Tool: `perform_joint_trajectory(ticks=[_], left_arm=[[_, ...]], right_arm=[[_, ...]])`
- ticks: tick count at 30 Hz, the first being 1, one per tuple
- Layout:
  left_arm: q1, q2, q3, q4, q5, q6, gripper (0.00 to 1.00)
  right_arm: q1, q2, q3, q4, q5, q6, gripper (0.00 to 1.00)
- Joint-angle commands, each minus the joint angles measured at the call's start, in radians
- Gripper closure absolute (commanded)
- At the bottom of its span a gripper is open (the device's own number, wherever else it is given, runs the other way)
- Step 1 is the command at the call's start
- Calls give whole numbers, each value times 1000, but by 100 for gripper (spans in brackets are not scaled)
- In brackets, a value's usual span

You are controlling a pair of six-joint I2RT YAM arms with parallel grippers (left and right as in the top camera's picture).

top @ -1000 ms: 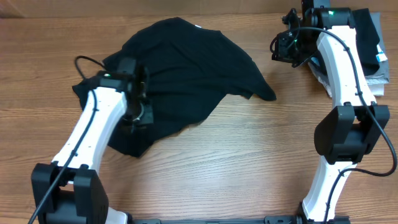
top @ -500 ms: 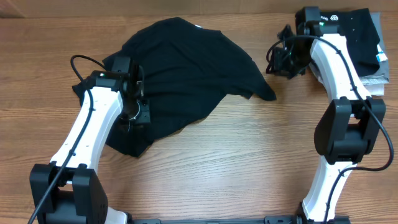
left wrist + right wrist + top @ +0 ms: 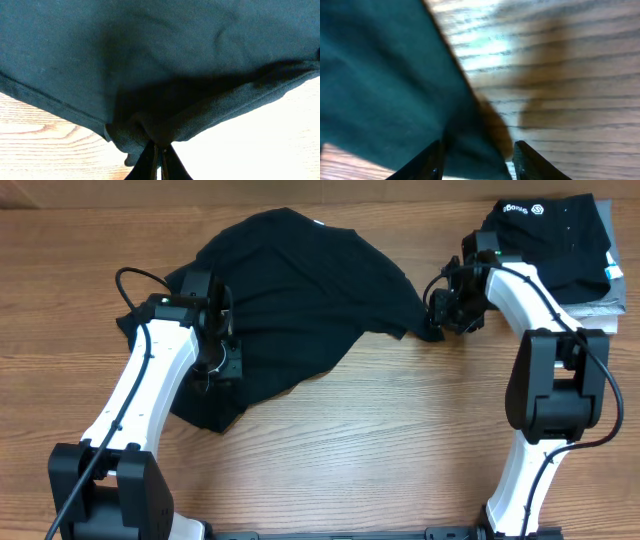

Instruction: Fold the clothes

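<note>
Black T-shirt [image 3: 300,290] lying crumpled across the far-left part of the desk [image 3: 400,460]. Left fingers [image 3: 159,159] are pinched shut on a bunched hem fold, anchoring that side. Right fingers [image 3: 441,315], partly apart and holding nothing, straddle the shirt's right-hand tip, apparently placed to grasp it for spreading.

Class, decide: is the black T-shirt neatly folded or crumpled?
Crumpled: the black T-shirt lies in an irregular, wrinkled heap, edges uneven.

2 white arms [image 3: 150,385], black joints [image 3: 555,395], thin black cables [image 3: 130,277], black end effector fingers [image 3: 427,162].
</note>
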Motion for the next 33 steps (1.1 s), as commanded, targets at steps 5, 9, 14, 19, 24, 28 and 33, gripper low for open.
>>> perform_joint_trajectory(ticks=[5, 9, 14, 19, 24, 28, 33], left_arm=[[-6, 1, 5, 3, 7, 19, 96], [-6, 1, 7, 5, 6, 19, 96], [11, 0, 78, -15, 4, 19, 96], [32, -4, 316, -102, -73, 36, 96], [36, -4, 559, -163, -175, 53, 96], [48, -4, 725, -195, -252, 58, 96], [87, -4, 873, -223, -292, 95, 96]], right_arm=[[-7, -6, -67, 20, 5, 5, 68], [-7, -7, -61, 21, -63, 5, 96], [-20, -23, 27, -39, -126, 24, 96], [-44, -101, 242, -194, -149, 23, 96], [-56, -167, 481, -327, -124, 23, 96], [-72, -201, 653, -415, -105, 23, 96], [-106, -223, 833, -530, -104, 23, 96]])
